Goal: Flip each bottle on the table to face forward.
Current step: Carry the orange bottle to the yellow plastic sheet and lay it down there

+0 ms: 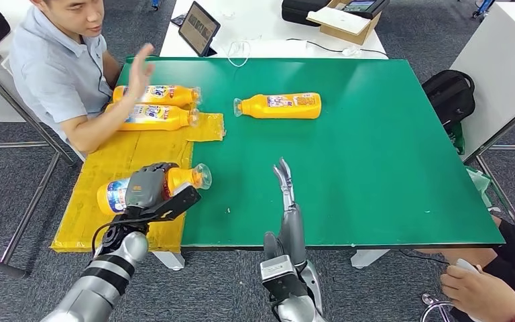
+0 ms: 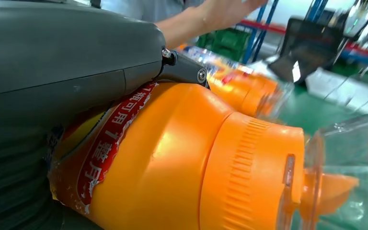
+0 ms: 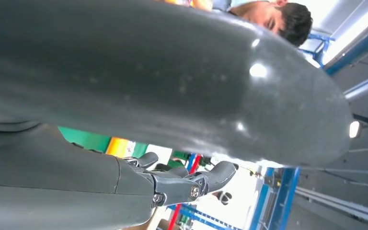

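Observation:
My left hand [image 1: 149,190] grips an orange bottle [image 1: 181,178] lying on its side over the yellow mat [image 1: 100,181], its clear cap toward the green table. Up close, the same bottle [image 2: 182,158] shows a red label under my left hand [image 2: 62,62]. Two more orange bottles [image 1: 155,94] [image 1: 153,117] lie side by side at the mat's far end, by a person's hand [image 1: 137,70]. Another orange bottle [image 1: 283,105] lies alone on the green table [image 1: 375,161]. My right hand [image 1: 285,184] is raised with fingers straight near the table's front edge, holding nothing; its fingers [image 3: 191,179] are extended.
A person [image 1: 60,60] sits at the left far corner, forearm raised over the mat. A white table behind holds a tablet [image 1: 198,27] and a cardboard box [image 1: 345,23]. A black bag [image 1: 450,94] lies right of the table. Another person's hand [image 1: 479,288] is at the lower right.

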You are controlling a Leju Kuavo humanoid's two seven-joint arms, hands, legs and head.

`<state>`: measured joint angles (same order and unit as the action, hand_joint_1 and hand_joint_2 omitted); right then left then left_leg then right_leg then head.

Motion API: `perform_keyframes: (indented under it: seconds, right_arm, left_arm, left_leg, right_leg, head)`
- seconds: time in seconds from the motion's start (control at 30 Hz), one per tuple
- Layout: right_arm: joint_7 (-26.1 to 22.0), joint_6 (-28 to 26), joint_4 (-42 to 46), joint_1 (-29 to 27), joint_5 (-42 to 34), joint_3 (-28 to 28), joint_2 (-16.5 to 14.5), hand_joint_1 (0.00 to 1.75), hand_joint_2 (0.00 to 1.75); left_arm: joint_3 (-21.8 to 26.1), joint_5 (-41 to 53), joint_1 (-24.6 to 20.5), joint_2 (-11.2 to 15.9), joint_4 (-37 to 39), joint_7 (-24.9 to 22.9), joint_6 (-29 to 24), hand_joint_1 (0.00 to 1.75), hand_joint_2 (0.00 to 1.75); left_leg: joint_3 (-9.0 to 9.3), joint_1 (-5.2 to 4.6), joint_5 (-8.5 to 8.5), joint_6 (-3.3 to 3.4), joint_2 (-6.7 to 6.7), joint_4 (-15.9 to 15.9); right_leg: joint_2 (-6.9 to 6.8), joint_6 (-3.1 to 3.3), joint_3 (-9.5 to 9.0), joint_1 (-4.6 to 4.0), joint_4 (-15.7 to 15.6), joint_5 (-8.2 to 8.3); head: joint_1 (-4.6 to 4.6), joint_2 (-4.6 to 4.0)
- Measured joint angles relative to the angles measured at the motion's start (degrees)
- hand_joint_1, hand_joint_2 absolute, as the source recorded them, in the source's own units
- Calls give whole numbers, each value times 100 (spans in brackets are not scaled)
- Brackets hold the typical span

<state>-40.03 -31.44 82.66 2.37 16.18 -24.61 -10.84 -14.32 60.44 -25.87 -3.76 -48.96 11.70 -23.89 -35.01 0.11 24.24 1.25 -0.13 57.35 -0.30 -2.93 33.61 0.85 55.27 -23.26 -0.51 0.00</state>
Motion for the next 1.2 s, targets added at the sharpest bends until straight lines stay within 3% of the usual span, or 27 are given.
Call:
perform_keyframes:
  seconds: [0.2,0.33,0.4,0.53,1.2]
  right_arm:
    - [1,81,-157,26,-71,2,-28,0,0]
    - [0,103,-255,55,-114,4,-28,0,0]
    - [0,126,-291,62,-142,5,-27,0,0]
    - [1,154,-349,69,-155,10,-27,0,0]
    - [0,142,-597,198,-390,37,-12,0,0]
  left_arm:
    - [-92,26,-390,-18,702,54,524,151,175]
    - [-238,150,-425,-9,853,133,722,48,175]
    - [-326,193,-389,-4,874,154,783,45,175]
    - [-435,196,-306,-4,905,172,858,3,175]
    - [-472,-1641,56,-22,416,1076,2256,0,175]
  left_leg:
    - [6,0,0,0,-3,0]
    - [12,0,0,-1,-7,-1]
    - [13,0,0,-1,-7,-1]
    - [15,-1,0,0,-5,-1]
    - [60,-1,1,-1,-9,-4]
  right_leg:
    - [-1,0,-10,0,1,0]
    - [-5,0,-18,1,1,-2]
    - [-6,0,-20,1,1,-2]
    - [-4,-1,-21,2,1,-1]
    - [-6,2,-69,3,0,-4]
  head:
    - [-1,0]
    - [-1,0]
    - [1,0]
    - [0,0]
    - [0,0]
